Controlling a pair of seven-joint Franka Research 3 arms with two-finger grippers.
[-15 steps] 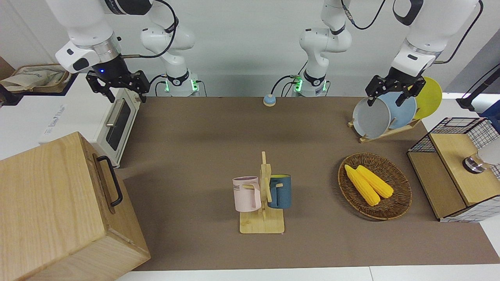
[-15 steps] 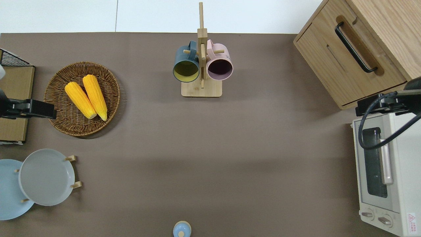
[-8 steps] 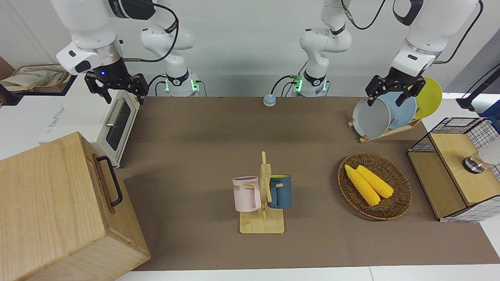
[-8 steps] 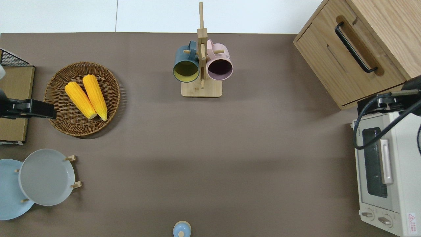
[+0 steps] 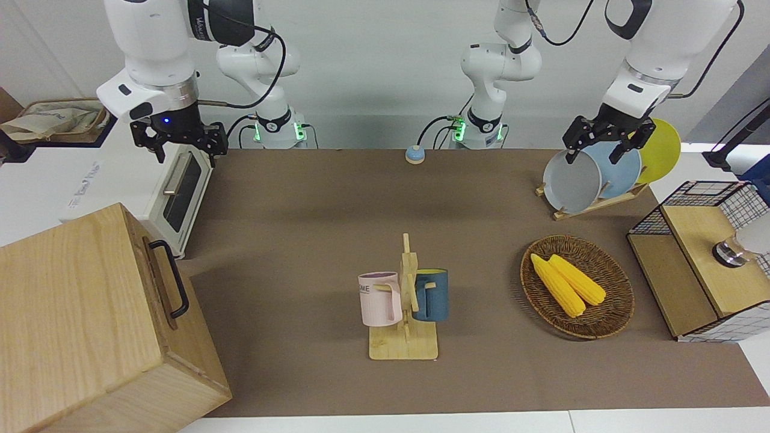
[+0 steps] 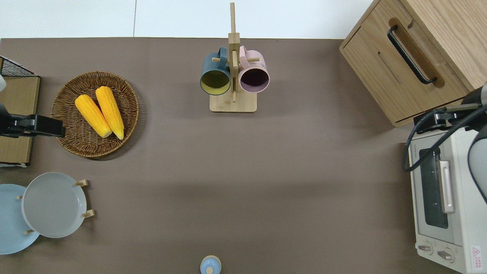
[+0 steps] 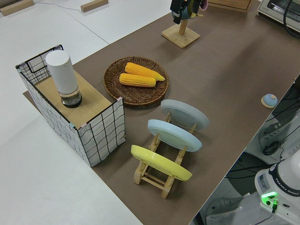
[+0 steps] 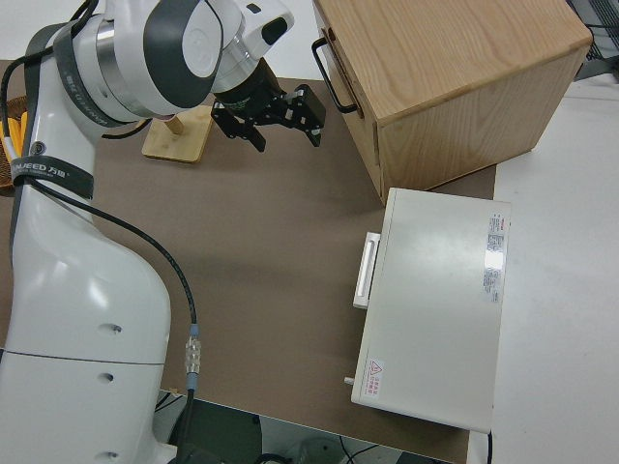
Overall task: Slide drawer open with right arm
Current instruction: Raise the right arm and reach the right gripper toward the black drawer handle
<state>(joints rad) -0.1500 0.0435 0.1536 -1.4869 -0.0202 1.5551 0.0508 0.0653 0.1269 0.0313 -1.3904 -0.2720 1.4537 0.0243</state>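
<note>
At the right arm's end of the worktop [image 5: 313, 198] stands a big pale wooden cabinet [image 5: 78, 325], and the drawer [image 6: 399, 72] in its face is fully shut, its black handle [image 6: 410, 54] untouched. The right gripper [image 5: 178, 139] hangs in the air with its jaws spread and empty; from overhead it is over the toaster oven [image 6: 445, 198], at the corner closest to the cabinet, apart from the handle. The left arm is parked, its gripper [image 5: 604, 141] with jaws spread.

I judge the step in hand to be the approach: nothing has been grasped. The next move calls for carrying the jaws across to the handle, lowering them, turning them to straddle the bar, clenching on it, then pulling straight out along the drawer's run.
</note>
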